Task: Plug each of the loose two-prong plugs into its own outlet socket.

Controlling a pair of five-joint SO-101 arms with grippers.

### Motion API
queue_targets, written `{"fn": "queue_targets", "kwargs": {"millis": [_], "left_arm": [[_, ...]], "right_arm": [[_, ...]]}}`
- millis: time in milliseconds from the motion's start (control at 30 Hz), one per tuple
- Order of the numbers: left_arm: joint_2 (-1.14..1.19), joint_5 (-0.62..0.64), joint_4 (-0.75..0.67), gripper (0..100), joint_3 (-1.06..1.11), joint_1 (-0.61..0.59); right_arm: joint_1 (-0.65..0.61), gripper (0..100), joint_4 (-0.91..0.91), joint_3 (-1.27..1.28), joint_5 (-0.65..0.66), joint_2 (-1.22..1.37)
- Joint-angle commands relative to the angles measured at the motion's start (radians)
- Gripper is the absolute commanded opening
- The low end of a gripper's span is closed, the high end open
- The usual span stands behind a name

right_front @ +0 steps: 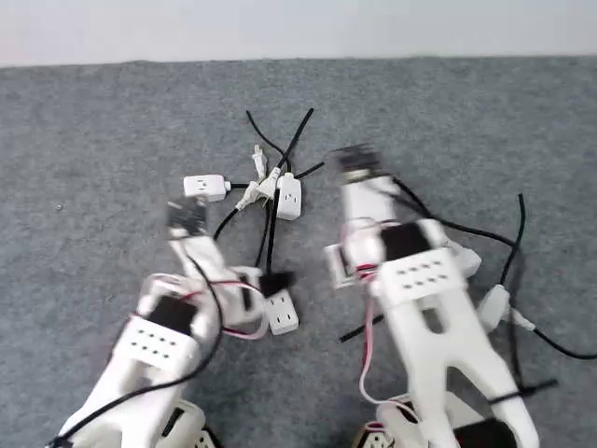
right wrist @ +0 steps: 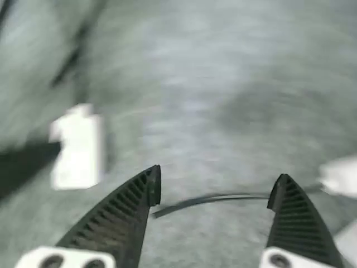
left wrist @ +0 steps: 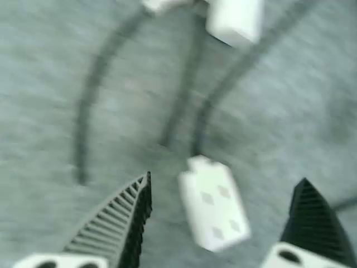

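Grey carpet (right_front: 93, 140) covers the work surface, with a pale wall (right_front: 298, 28) along its far edge.

Left gripper (left wrist: 226, 178): jaws stand wide apart and hold nothing. A white outlet socket (left wrist: 215, 209) lies on the carpet between the 2 ribbed black fingers (left wrist: 125, 218), slots facing up, touching neither finger. Beyond it, black cords (left wrist: 92, 95) run across the carpet towards a second socket block (left wrist: 234, 19).

Right gripper (right wrist: 218, 172): jaws likewise wide apart and empty. A thin black lead (right wrist: 206, 197) crosses the carpet between the fingertips. A white block (right wrist: 78, 145) lies outside 1 finger; whether it is a socket or a plug cannot be told.

From the high view, the left gripper sits by the near socket and the right gripper is near the tangle of leads at table centre. In that tangle a centre socket (right_front: 289, 198) lies flat, with 2 small white two-prong plugs (right_front: 256, 191) just beside it on the carpet. The near socket (right_front: 282, 315) lies between the 2 arms, close to the left arm. A white corded plug (right_front: 494, 303) lies beside the right arm.
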Motion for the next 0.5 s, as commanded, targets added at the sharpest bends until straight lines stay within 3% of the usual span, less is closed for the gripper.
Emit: {"fn": "queue_targets", "kwargs": {"millis": [0, 233, 467], "left_arm": [[0.000, 0.097, -0.064, 38, 0.001, 0.137], [0.298, 0.101, -0.075, 38, -0.099, 0.071], [0.652, 0.097, 0.103, 38, -0.355, 0.078]], "right_arm": [[0.027, 30.2, -0.039, 0.040, 0.014, -0.044], [0.002, 30.2, -0.081, 0.064, 0.014, -0.044], [0.005, 30.2, -0.085, 0.068, 0.014, -0.044]]}}
